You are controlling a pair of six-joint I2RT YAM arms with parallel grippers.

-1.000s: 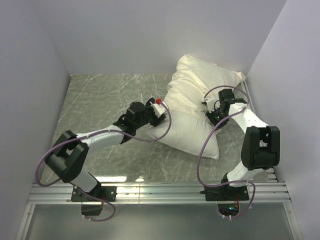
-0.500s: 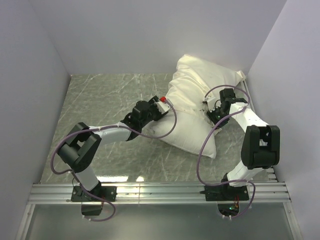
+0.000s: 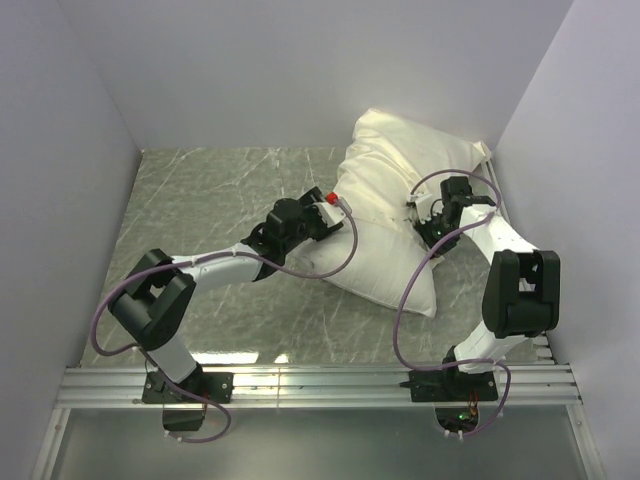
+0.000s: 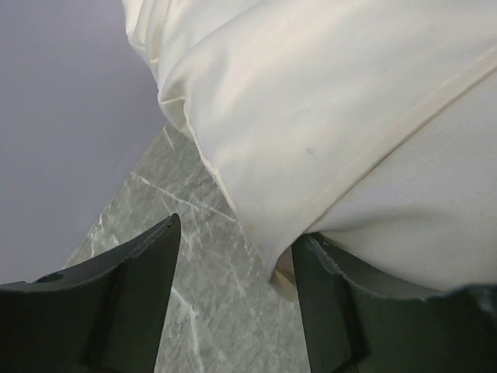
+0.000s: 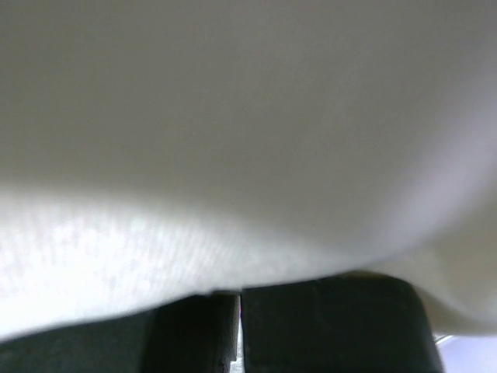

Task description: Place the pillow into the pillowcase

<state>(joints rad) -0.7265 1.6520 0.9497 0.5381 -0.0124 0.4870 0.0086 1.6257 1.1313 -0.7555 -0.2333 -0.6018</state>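
The cream pillowcase (image 3: pixel 405 160) lies bunched at the back right over the far part of the white pillow (image 3: pixel 385 265), whose near end shows on the marble. In the left wrist view the pillowcase (image 4: pixel 295 101) ends in a hemmed edge, with the whiter pillow (image 4: pixel 435 225) below it. My left gripper (image 3: pixel 335 205) is at the bundle's left edge, open (image 4: pixel 233 264). Its right finger (image 4: pixel 330 318) sits under the cloth edge and its left finger (image 4: pixel 136 287) stands over bare marble. My right gripper (image 3: pixel 420 215) presses into the bundle's right side. It is shut (image 5: pixel 239 311), and white fabric (image 5: pixel 233 140) hides its tips.
Grey walls close in the marble table (image 3: pixel 210 200) on the left, back and right. The bundle's far corner (image 3: pixel 480 152) lies against the right wall. Purple cables loop from both arms. A metal rail (image 3: pixel 320 385) runs along the near edge.
My left arm has reached further right, and its gripper has shifted slightly back and right at the bundle's left edge. The right arm has stayed put.
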